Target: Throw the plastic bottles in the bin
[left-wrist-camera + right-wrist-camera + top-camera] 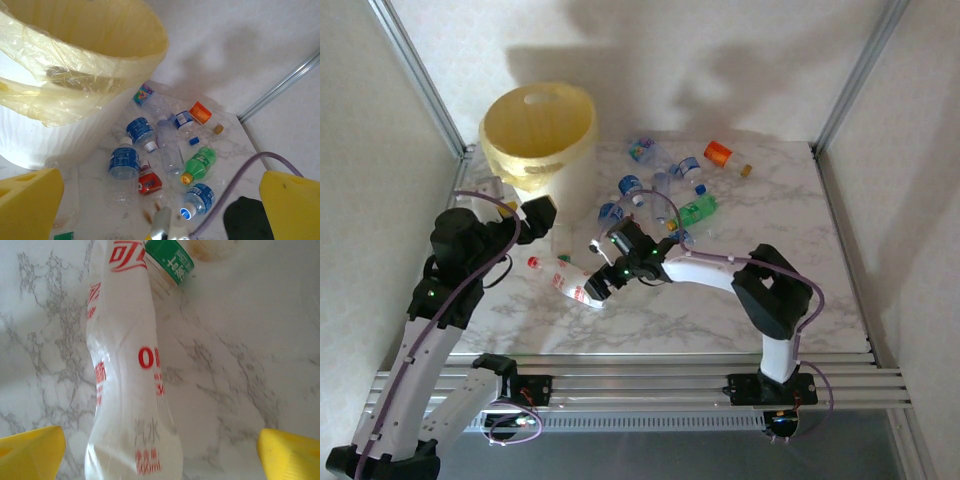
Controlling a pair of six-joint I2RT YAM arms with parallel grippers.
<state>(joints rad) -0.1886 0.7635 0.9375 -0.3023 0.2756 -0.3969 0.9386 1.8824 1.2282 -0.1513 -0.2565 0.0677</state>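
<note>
Left gripper [160, 210]: spread wide, with nothing between the fingers [27, 205]; it is held clear of the table.
Bin [50, 140]: upright, just ahead of the left gripper. A loose liner [75, 75] is draped over the rim.
White bottle [125, 370]: crushed, red lettering, lying flat on the marble table [240, 365]. It lies lengthwise beneath the right gripper [160, 460], nearer the left-hand finger [30, 452] than the other.
Green-labelled bottle [170, 260]: seen beyond the fingers, against the white bottle's far end.
Right gripper, state: spread fully and not yet closed on anything. Whether the tips are down at table level cannot be told.
Loose bottles [170, 150]: scattered ahead and to the right of the left gripper, beyond the right one. None are yet gathered.
Risk, off-centre closing: the white bottle may be shoved sideways, or squirted out, since its crushed wall looks slick and yielding.
Risk, neighbour: the green-labelled bottle may be dragged or rolled away.
Risk, carry: a long bottle pinched near one end may droop and be knocked on the rim.
Risk, crowding: the path to the bin may be blocked by the left arm.
Risk, liner: it may be snagged by a finger.
</note>
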